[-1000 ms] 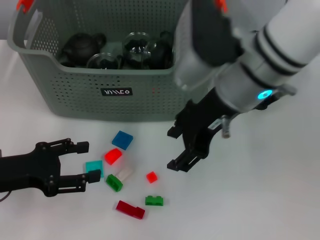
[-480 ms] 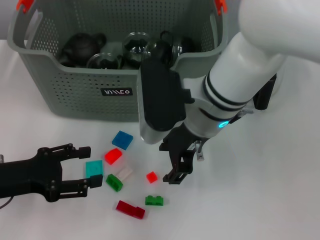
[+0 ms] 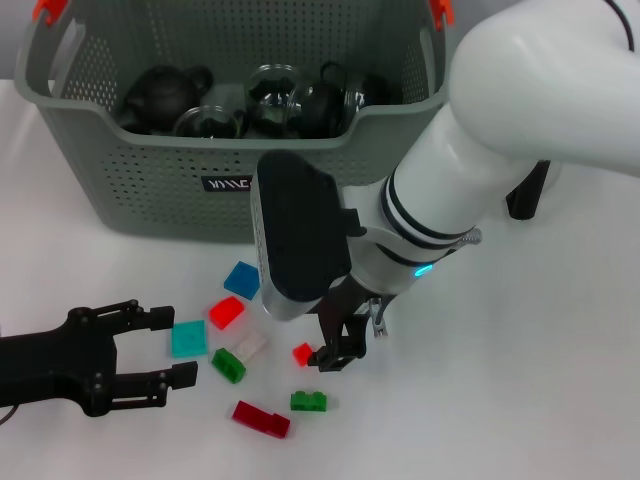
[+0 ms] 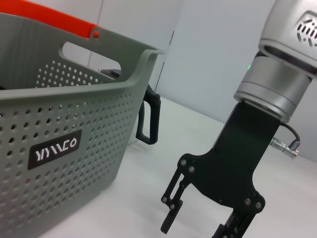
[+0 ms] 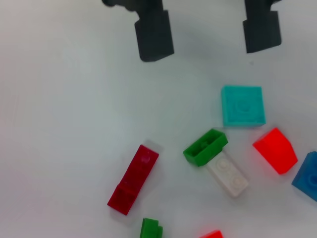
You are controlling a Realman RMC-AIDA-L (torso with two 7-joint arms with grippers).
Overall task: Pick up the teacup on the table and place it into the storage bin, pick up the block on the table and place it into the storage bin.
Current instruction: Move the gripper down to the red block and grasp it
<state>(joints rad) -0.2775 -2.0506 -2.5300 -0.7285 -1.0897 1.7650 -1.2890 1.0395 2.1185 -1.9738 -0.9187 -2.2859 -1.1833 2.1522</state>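
Storage bin (image 3: 180, 190): grey-green perforated basket at the far side of the white surface (image 3: 560, 380); orange clips on its handles, black label on its front wall; dark teapot (image 3: 165, 92) and glassware (image 3: 275, 100) inside.
Blocks: loose cluster on the surface just in front of the storage bin; blue block (image 3: 243, 279) nearest the bin's front wall, then red block (image 3: 226, 312), teal block (image 3: 188, 338), white block (image 3: 247, 347), green block (image 3: 228, 365), small red block (image 3: 303, 353), small green block (image 3: 308, 402), and dark red long block (image 3: 261, 419) farthest from the bin.
Teacup: not distinguishable as a separate item on the surface.
Right gripper (image 3: 335, 345): in front of the bin's right half, low over the cluster, tips just beside the small red block; jaws open, nothing held.
Left gripper (image 3: 170, 347): in front of the bin's left half, beside the teal block; jaws open, empty.
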